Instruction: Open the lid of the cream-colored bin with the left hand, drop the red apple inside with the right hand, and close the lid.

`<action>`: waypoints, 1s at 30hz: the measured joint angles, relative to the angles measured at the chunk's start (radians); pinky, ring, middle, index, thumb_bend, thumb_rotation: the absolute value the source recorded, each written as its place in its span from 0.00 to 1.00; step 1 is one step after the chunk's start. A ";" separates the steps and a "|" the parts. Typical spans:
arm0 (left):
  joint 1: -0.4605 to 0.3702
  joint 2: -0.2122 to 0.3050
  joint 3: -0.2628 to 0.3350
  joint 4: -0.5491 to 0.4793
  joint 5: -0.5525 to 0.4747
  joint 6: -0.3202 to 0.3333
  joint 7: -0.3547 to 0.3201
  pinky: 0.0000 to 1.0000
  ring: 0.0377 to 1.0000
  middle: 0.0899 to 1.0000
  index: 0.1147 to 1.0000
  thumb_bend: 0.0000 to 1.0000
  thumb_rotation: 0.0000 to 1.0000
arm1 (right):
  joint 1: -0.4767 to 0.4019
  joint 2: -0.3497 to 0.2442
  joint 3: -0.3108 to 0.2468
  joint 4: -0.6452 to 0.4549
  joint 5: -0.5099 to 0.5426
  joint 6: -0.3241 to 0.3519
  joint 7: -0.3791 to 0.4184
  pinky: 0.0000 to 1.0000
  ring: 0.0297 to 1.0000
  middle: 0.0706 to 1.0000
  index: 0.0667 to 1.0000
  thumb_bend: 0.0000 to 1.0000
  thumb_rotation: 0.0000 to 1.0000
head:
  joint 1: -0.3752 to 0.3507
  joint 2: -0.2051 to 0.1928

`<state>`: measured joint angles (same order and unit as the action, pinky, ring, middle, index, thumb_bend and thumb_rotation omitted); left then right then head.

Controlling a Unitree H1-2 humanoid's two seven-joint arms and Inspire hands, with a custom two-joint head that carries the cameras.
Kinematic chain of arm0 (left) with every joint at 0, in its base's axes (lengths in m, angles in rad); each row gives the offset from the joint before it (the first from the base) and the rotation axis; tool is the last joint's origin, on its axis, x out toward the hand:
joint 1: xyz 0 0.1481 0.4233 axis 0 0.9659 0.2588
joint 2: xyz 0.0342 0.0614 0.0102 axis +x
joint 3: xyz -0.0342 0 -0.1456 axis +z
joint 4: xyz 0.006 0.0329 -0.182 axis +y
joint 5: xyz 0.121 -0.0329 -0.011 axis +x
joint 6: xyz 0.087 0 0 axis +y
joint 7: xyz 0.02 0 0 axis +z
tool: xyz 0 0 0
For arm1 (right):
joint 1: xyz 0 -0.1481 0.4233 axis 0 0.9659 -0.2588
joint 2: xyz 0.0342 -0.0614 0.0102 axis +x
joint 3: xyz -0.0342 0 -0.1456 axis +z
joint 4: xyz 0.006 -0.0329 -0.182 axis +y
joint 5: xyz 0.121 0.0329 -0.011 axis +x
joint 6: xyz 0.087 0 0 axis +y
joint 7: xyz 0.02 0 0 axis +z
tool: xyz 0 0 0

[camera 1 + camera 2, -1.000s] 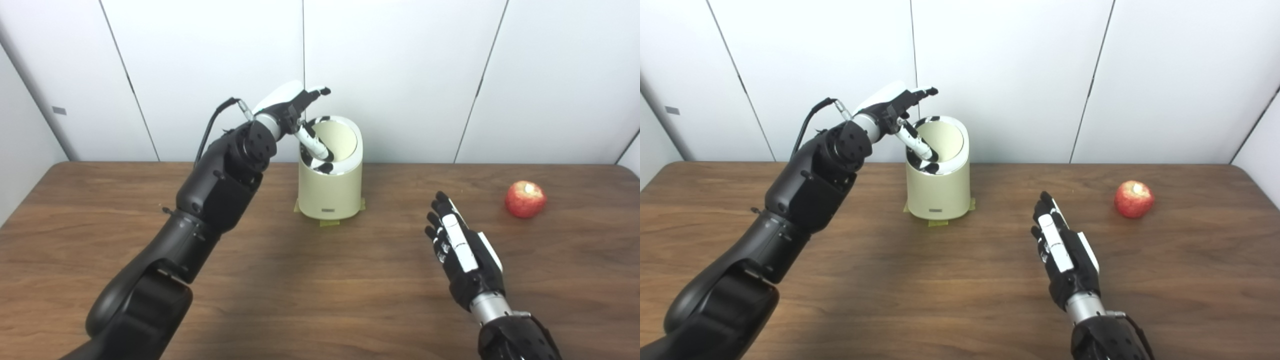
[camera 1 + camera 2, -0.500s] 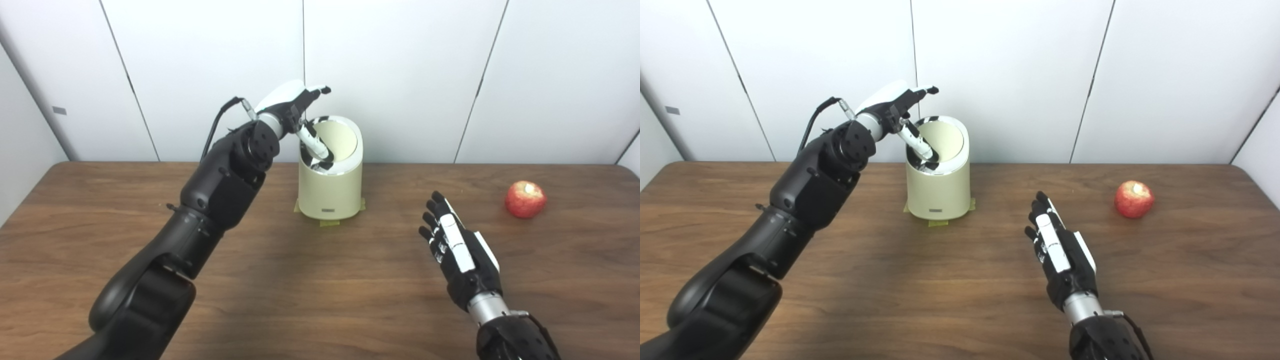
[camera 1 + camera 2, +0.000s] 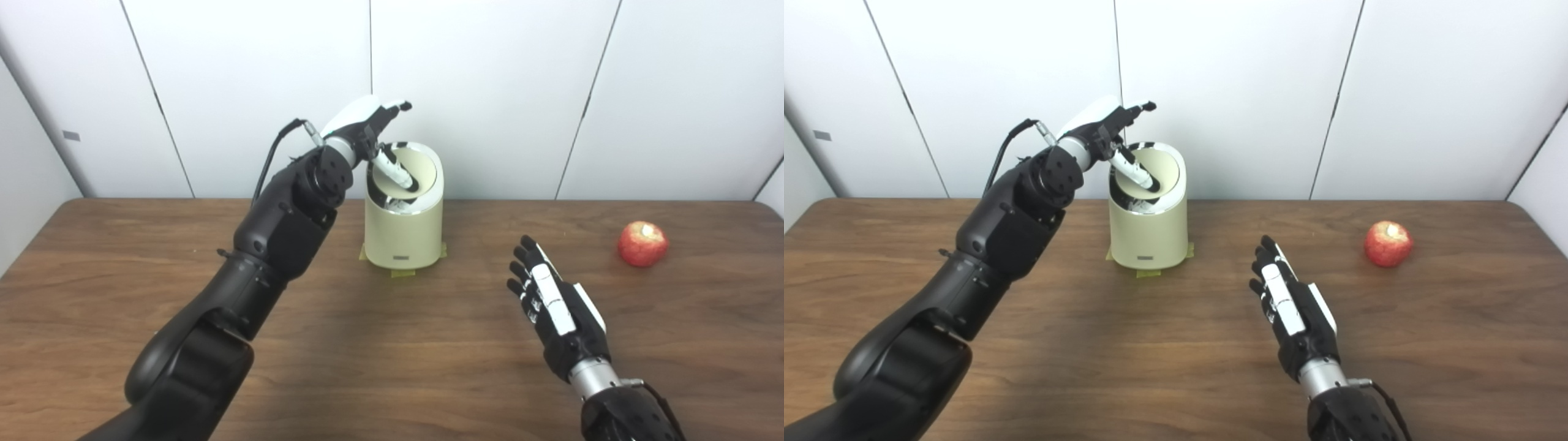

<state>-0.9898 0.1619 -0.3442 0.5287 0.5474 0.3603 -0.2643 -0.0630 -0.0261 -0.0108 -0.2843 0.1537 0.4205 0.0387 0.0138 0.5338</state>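
Observation:
The cream-colored bin point(image 3: 404, 233) stands at the back middle of the table on tape marks. My left hand point(image 3: 367, 122) is over its left rim, fingers apart, holding nothing. One finger point(image 3: 392, 173) reaches down and presses on the round lid point(image 3: 422, 166), which is tipped, with a dark gap at its front. The red apple point(image 3: 642, 244) lies on the table at the far right, also in the right eye view point(image 3: 1388, 244). My right hand point(image 3: 554, 306) is open and empty, fingers straight, low over the table between bin and apple.
The brown wooden table point(image 3: 367, 367) runs across the whole view. White wall panels point(image 3: 490, 92) stand close behind the bin. My left arm point(image 3: 257, 257) stretches over the table's left half.
My left hand has shifted a little right and its finger has pushed further across the lid, tipping it more. My right hand has drifted slightly left. The apple has not moved.

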 measured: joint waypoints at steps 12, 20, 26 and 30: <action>-0.026 0.028 -0.098 0.035 0.088 -0.111 0.041 0.83 0.90 0.93 0.94 0.86 0.00 | 0.000 -0.003 0.008 0.000 -0.004 0.002 0.008 0.96 0.98 0.99 0.99 0.56 0.79 | 0.003 0.006; -0.048 0.045 -0.172 0.078 0.166 -0.186 0.084 0.85 0.92 0.94 0.94 0.90 0.01 | 0.000 -0.014 0.010 0.001 -0.005 0.002 0.017 0.96 0.98 1.00 0.99 0.57 0.79 | 0.005 0.005; -0.057 0.045 -0.220 0.066 0.231 -0.189 0.097 0.87 0.91 0.93 0.94 0.91 0.01 | 0.000 -0.015 0.009 0.001 -0.005 0.002 0.020 0.96 0.98 1.00 0.99 0.57 0.79 | 0.002 0.008; -0.057 0.045 -0.226 0.066 0.239 -0.192 0.098 0.91 0.93 0.94 0.95 0.90 0.00 | 0.000 -0.015 0.009 0.001 -0.005 0.002 0.020 0.96 0.98 1.00 0.99 0.56 0.79 | 0.000 0.008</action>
<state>-1.0473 0.2064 -0.5701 0.5951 0.7865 0.1685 -0.1667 -0.0630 -0.0409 -0.0014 -0.2831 0.1490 0.4221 0.0587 0.0138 0.5415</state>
